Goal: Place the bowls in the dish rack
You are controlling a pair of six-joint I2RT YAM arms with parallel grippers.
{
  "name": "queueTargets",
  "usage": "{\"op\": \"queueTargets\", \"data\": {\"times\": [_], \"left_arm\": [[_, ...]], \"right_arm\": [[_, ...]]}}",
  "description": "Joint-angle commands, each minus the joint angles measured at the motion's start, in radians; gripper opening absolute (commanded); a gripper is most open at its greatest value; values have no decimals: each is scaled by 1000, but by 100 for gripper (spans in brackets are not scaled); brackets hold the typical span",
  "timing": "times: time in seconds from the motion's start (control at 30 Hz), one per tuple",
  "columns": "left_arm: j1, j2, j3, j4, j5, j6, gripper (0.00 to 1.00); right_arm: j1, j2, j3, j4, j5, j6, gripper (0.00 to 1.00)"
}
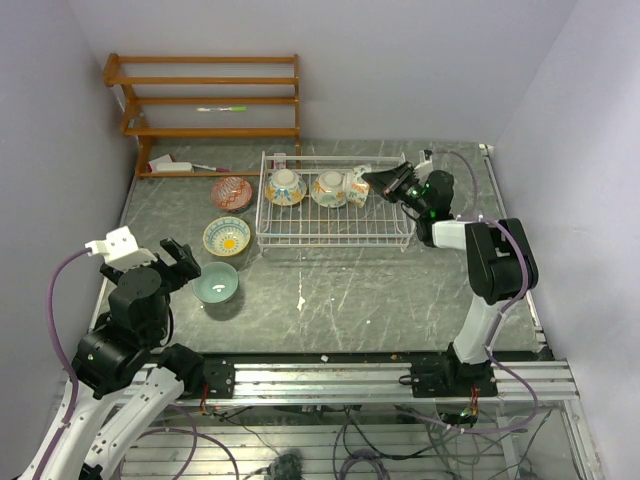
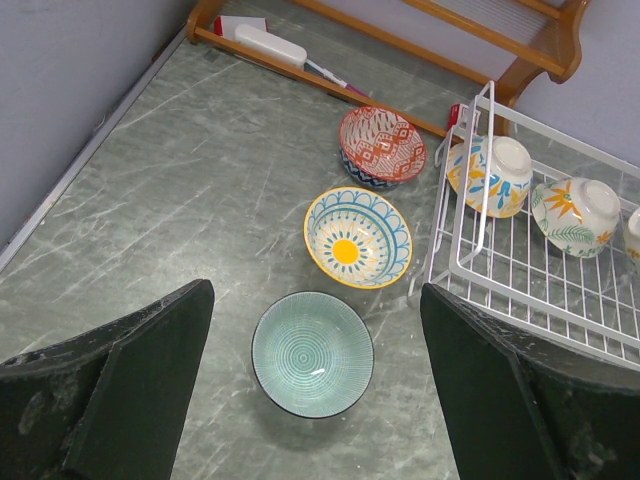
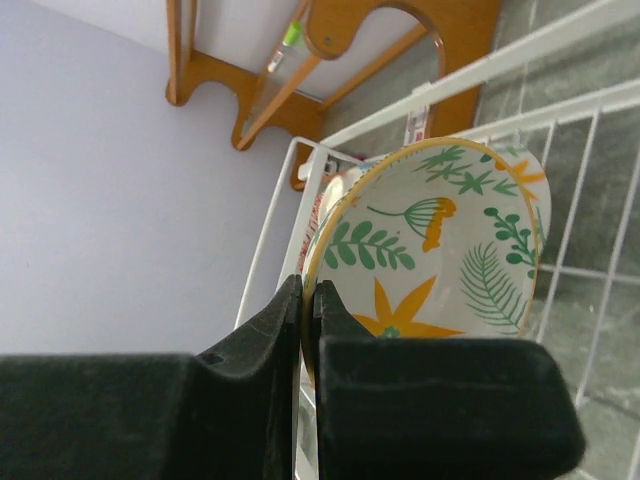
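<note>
Grey-green marbled tabletop (image 1: pixel 400 300) fills my overhead view. At lower left I have the left claw (image 1: pixel 183 258) hanging with its fingers (image 2: pixel 150 360) spread wide apart and nothing between them. In the left wrist view the teal bowl (image 2: pixel 312 352) sits upright on the tabletop, framed in the gap between those fingers, not touched.

Just above it in the overhead frame, the yellow-and-blue bowl (image 1: pixel 227 237) stands upright near the left end of the dish rack (image 1: pixel 330 241). Above that again is the reddish bowl (image 1: pixel 231 192), also upright on the tabletop and close to the rack's upper-left corner.

The white wire rack lies centre frame. Along its upper side, the blue-orange bowl (image 1: pixel 286 186) and the orange-leaf bowl (image 1: pixel 329 188) rest upside down, feet showing in the left wrist view.

Right of them, at the rack's upper-right end, my right claw (image 1: pixel 385 180) is clamped on the rim of the floral bowl (image 3: pixel 440 250). In the right wrist view its fingers are pressed together on the yellow rim, and the bowl stands on edge over the rack wires with its painted inside facing the camera.

At upper left, a wooden shelf (image 1: pixel 205 100) stands against the wall with a green pen (image 1: pixel 222 108) on one slat.
</note>
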Motion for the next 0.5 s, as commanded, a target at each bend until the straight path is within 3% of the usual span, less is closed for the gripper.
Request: {"op": "queueTargets", "data": {"times": [0.0,0.47], "left_arm": [[7,3,26,10,-13,-4,95],[7,10,26,11,-13,-3,95]], "right_arm": [[-7,46,70,112,0,21,0],[-43,128,59,99,54,13,0]]}}
